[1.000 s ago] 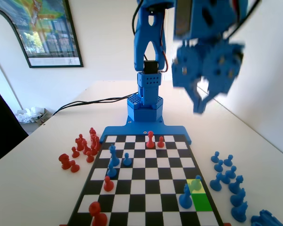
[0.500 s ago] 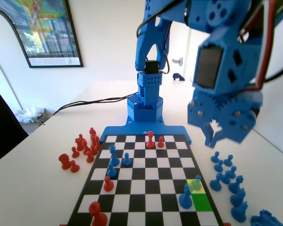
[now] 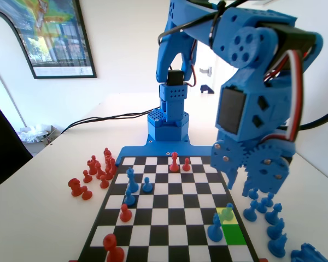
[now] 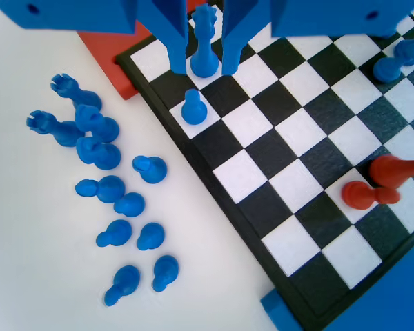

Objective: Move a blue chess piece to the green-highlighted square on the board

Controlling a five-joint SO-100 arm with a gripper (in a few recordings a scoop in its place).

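Observation:
The blue chess piece (image 3: 228, 212) is a small round-headed pawn standing on the yellow-tinted square near the board's right edge in the fixed view. Just in front of it lies the green-highlighted square (image 3: 233, 233), which is bare. A taller blue piece (image 3: 215, 229) stands to the left of the green square. My gripper (image 3: 238, 188) hangs open in the air above and slightly behind the pawn, holding nothing. In the wrist view the pawn (image 4: 193, 107) sits below my gripper (image 4: 203, 69), and the taller crowned piece (image 4: 204, 41) shows between the jaws. The board (image 3: 169, 218) is chequered black and white.
Several spare blue pieces (image 3: 262, 207) lie on the table right of the board; in the wrist view these blue pieces (image 4: 103, 179) are at the left. Several red pieces (image 3: 95, 172) stand off the board's left side. Red pieces (image 4: 372, 186) and blue pieces (image 3: 132, 183) stand on the board.
The arm has swung down and nearer to the camera. My gripper dropped from high above the table's right side to a spot just over the board's right edge, and has partly opened.

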